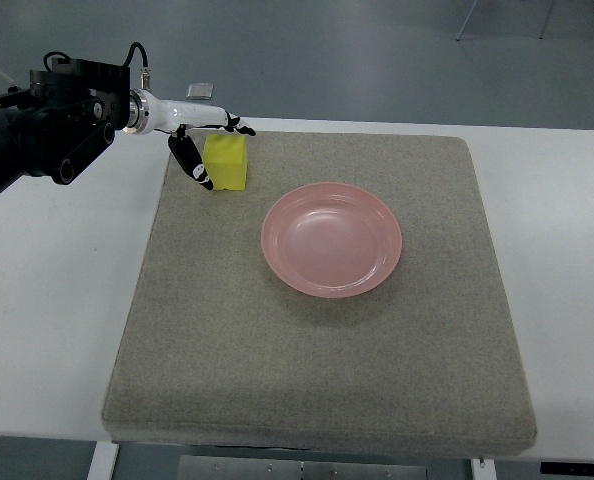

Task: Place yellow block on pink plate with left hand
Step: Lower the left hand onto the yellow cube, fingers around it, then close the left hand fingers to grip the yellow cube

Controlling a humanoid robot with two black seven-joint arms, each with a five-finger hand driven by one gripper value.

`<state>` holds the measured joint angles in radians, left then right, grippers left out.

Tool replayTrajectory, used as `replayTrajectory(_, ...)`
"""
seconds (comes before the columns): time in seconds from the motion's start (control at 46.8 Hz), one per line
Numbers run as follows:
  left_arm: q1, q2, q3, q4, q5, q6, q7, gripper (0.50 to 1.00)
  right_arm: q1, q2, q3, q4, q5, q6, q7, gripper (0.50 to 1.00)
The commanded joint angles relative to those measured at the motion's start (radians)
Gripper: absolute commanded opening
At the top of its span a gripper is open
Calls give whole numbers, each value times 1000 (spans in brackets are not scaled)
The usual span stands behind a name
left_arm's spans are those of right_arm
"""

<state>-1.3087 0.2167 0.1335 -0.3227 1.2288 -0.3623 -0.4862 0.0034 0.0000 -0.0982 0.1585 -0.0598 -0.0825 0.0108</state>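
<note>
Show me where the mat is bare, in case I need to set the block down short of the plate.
Bare mat runs all along the near edge below the pink plate, plus a strip to the plate's right. It is crowded at the far-left corner, where the left hand brackets the yellow block.

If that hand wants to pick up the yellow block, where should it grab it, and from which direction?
Probably across two opposite flat faces of the yellow block, coming in from the picture's left, where the left hand already is. The block sits flat on the grey mat, so its sides are exposed. The pink plate lies lower right, leaving the left side free to approach.
</note>
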Motion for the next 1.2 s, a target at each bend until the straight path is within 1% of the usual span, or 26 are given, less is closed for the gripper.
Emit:
replayTrajectory(0.0, 0, 0, -6, -3, -6, 0, -2, 999, 0, 0, 0, -1, 0, 0, 0, 924)
replayTrajectory(0.299, 3, 0, -5, -6, -42, 5, -5, 999, 0, 0, 0, -1, 0, 0, 0, 924)
replayTrajectory(0.384, 11, -2, 0, -1, -42, 20, -5, 996, 0, 0, 0, 1, 0, 0, 0, 924)
replayTrajectory(0.513, 13, 0, 2, 1, -38, 46, -5, 984, 0, 0, 0, -1, 0, 0, 0, 924)
replayTrajectory(0.683, 16, 0, 2, 1, -35, 49, -5, 966, 0, 0, 0, -1, 0, 0, 0, 924)
replayTrajectory(0.726, 16, -2, 2, 1, -35, 49, -5, 934, 0, 0, 0, 1, 0, 0, 0, 924)
replayTrajectory(0.769, 16, -2, 2, 1, -35, 49, -5, 919, 0, 0, 0, -1, 0, 0, 0, 924)
replayTrajectory(0.79, 16, -2, 2, 1, -34, 49, -5, 898, 0, 0, 0, -1, 0, 0, 0, 924)
replayTrajectory(0.833, 16, -3, 2, 1, -34, 49, -5, 887, 0, 0, 0, -1, 0, 0, 0, 924)
replayTrajectory(0.876, 16, -3, 3, 1, -31, 49, -5, 859, 0, 0, 0, -1, 0, 0, 0, 924)
replayTrajectory(0.918, 16, -3, 3, 1, -29, 49, -5, 851, 0, 0, 0, -1, 0, 0, 0, 924)
replayTrajectory(0.961, 16, -3, 3, 1, -28, 49, -5, 819, 0, 0, 0, -1, 0, 0, 0, 924)
replayTrajectory(1.025, 16, -3, 3, 1, -26, 49, -5, 786, 0, 0, 0, 1, 0, 0, 0, 924)
replayTrajectory(1.111, 16, -3, 3, 1, -25, 51, -5, 774, 0, 0, 0, -1, 0, 0, 0, 924)
replayTrajectory(1.175, 16, -3, 3, 2, -23, 51, -5, 720, 0, 0, 0, -1, 0, 0, 0, 924)
